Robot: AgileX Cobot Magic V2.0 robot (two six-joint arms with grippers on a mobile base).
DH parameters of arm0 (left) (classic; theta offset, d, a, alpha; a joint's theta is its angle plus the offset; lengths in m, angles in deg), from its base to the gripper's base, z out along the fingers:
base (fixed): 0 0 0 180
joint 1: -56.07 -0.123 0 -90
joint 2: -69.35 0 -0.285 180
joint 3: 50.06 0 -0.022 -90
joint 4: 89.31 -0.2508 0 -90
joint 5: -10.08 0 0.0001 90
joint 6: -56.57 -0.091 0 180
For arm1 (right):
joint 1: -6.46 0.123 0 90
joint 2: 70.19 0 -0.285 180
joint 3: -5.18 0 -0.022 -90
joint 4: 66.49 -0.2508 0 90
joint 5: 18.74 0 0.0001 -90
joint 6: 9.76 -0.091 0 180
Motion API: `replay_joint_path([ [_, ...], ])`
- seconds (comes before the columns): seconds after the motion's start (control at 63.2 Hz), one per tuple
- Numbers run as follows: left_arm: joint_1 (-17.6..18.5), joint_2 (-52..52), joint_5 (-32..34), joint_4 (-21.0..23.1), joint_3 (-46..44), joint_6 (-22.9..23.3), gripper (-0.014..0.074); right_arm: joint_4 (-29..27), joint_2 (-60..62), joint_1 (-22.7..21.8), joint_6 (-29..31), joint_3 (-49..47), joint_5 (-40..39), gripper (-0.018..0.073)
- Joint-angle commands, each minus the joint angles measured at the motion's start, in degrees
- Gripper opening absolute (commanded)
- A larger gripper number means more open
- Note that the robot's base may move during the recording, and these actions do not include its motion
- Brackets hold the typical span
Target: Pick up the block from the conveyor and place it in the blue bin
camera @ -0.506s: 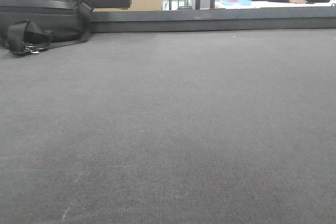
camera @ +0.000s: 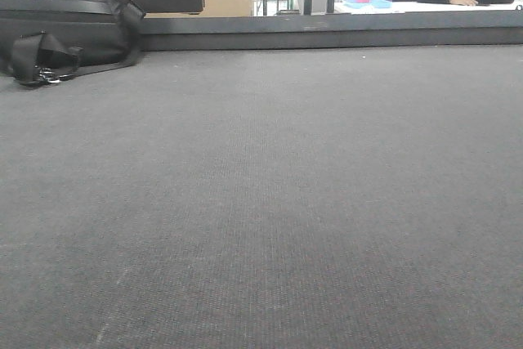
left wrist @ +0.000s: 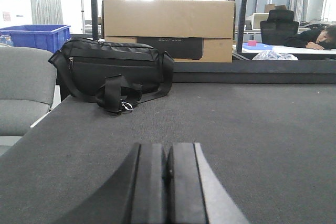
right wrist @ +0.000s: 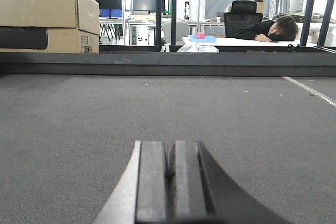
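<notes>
The dark grey woven conveyor belt (camera: 270, 202) fills the front view, with its dark raised rim (camera: 327, 34) at the far side. No block shows on the belt in any view. A blue bin (left wrist: 37, 36) stands at the far left in the left wrist view, beyond the belt. My left gripper (left wrist: 168, 153) is shut and empty, low over the belt (left wrist: 252, 129). My right gripper (right wrist: 171, 153) is shut and empty, low over the belt (right wrist: 79, 124).
A black bag (camera: 61, 30) lies on the belt's far left; it also shows in the left wrist view (left wrist: 113, 72). Cardboard boxes (left wrist: 168, 27) stand behind the rim. A grey seat (left wrist: 23, 87) is left of the belt. A person (right wrist: 268, 27) rests at a far desk.
</notes>
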Motion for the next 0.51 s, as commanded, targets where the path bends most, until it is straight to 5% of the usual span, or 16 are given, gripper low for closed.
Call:
replay_joint_path([
  [0.0, -0.1, 0.3, 0.9, 0.3, -0.1, 0.0, -0.0111, 0.4, -0.4, 0.1, 0.2, -0.2, -0.9, -0.0162],
  [0.491, -0.1, 0.3, 1.0, 0.3, -0.1, 0.0, -0.0111, 0.8, -0.4, 0.1, 0.2, -0.2, -1.6, -0.0162],
])
